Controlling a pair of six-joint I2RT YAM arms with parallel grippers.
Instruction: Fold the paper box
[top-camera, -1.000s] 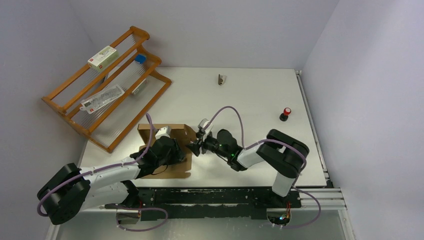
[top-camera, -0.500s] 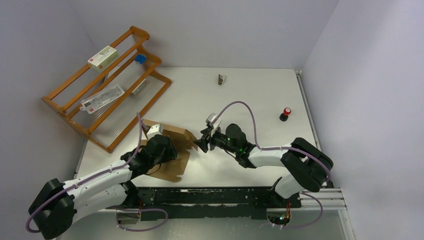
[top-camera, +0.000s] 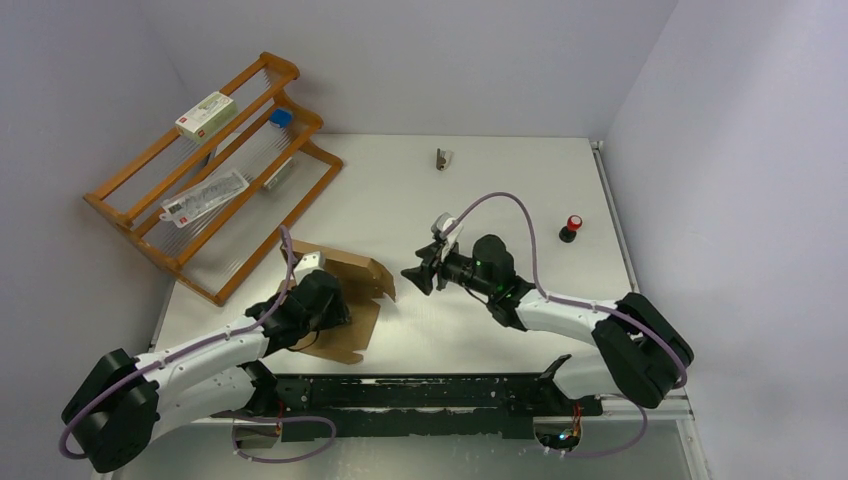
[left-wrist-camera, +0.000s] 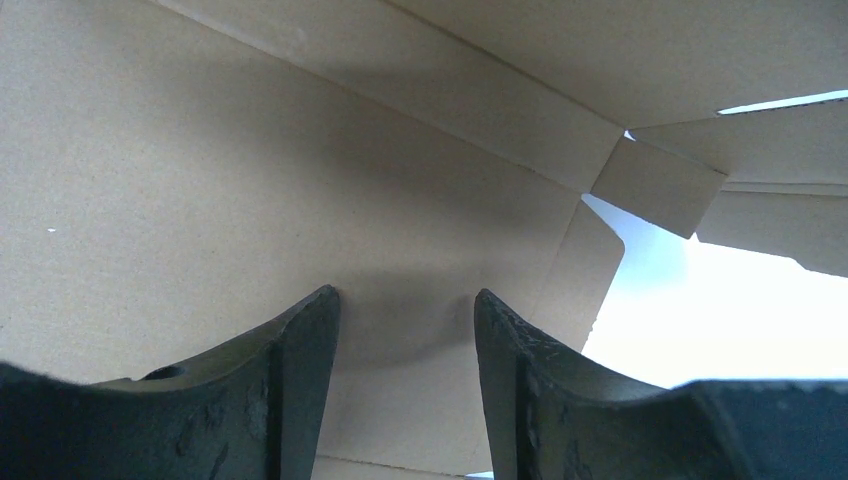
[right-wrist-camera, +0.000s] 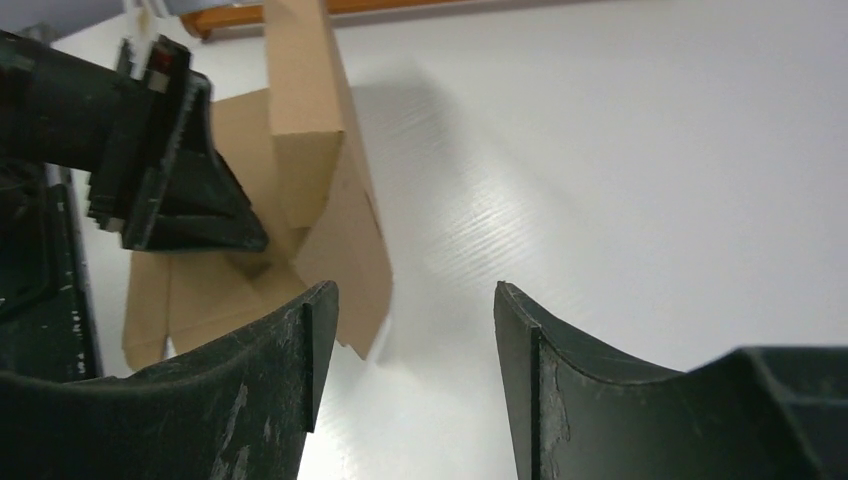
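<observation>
The paper box (top-camera: 362, 273) is a brown cardboard sheet with flaps, lying skewed at the table's front left with its far flap raised. My left gripper (top-camera: 334, 305) reaches into it from the left. In the left wrist view the left gripper (left-wrist-camera: 405, 295) is open, its fingertips (left-wrist-camera: 315, 305) against a cardboard panel (left-wrist-camera: 200, 170), with nothing pinched between them. My right gripper (top-camera: 412, 276) hovers to the right of the box, apart from it. In the right wrist view the right gripper (right-wrist-camera: 415, 290) is open and empty over white table, with the box's upright flap (right-wrist-camera: 310, 150) to its left.
A wooden rack (top-camera: 130, 205) stands at the back left, holding a white carton with red print (top-camera: 206, 113), a flat packet (top-camera: 205, 197) and a small blue item (top-camera: 281, 118). A small metal piece (top-camera: 442, 158) lies at the back and a red-capped knob (top-camera: 572, 227) at the right.
My right gripper has drawn back to the right, off the box's right edge. The left arm has swung the box askew. The left jaws stand wider.
</observation>
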